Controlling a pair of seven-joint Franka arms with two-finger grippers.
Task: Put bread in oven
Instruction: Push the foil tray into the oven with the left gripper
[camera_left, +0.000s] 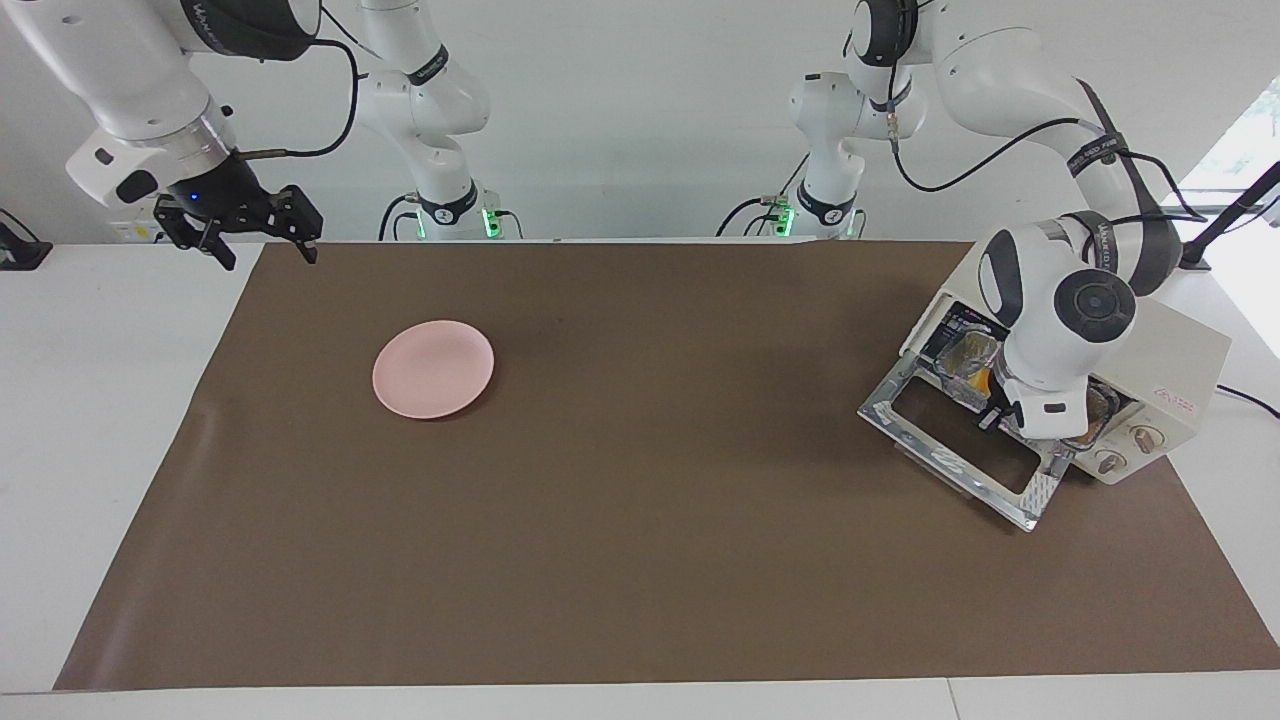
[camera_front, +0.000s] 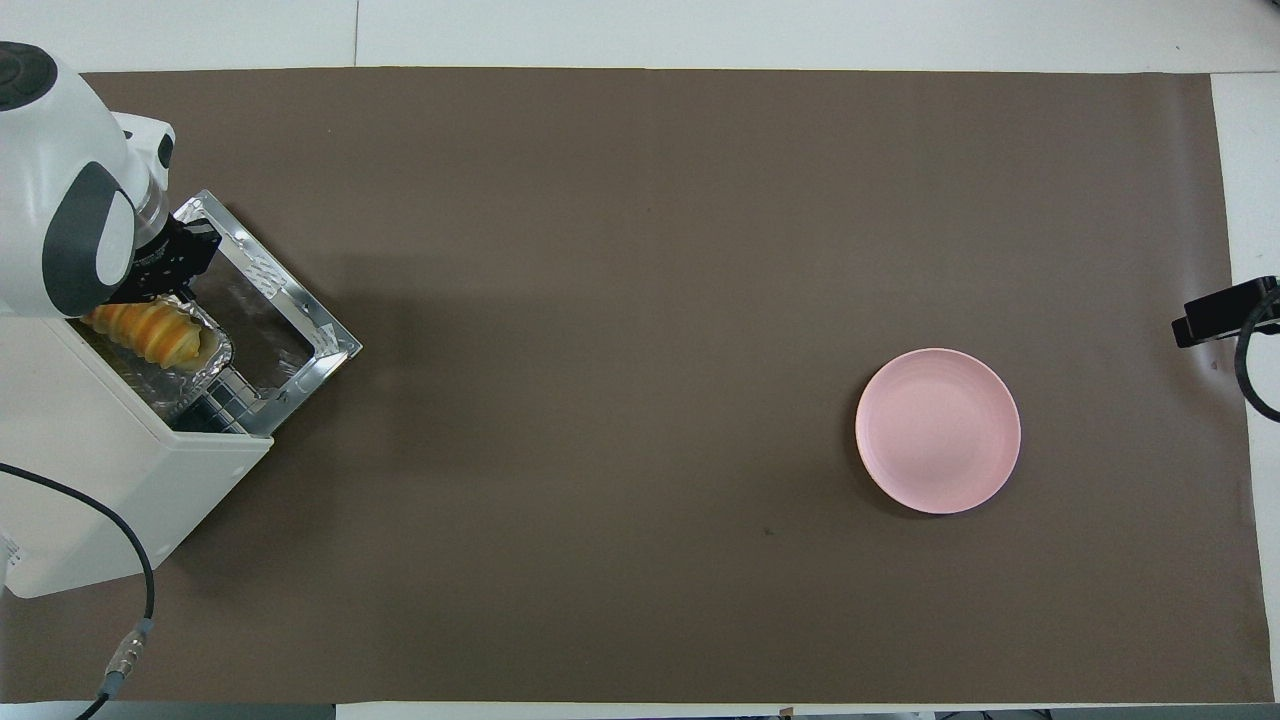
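The oven (camera_left: 1185, 365) stands at the left arm's end of the table with its glass door (camera_left: 955, 445) folded down flat. The bread (camera_front: 150, 334) lies in a silver foil tray (camera_front: 205, 362) that sits mostly inside the oven mouth. In the facing view only an orange bit of the bread (camera_left: 980, 381) shows beside my left wrist. My left gripper (camera_left: 1000, 412) is at the oven mouth, at the tray's outer end; it also shows in the overhead view (camera_front: 168, 272). My right gripper (camera_left: 262, 240) is open and empty, and waits raised over the table's edge at the right arm's end.
A pink round plate (camera_left: 433, 368) lies on the brown mat (camera_left: 640, 560) toward the right arm's end; it also shows in the overhead view (camera_front: 938, 430). A black cable runs from the oven (camera_front: 150, 590). The black thing over the mat's edge in the overhead view is my right gripper.
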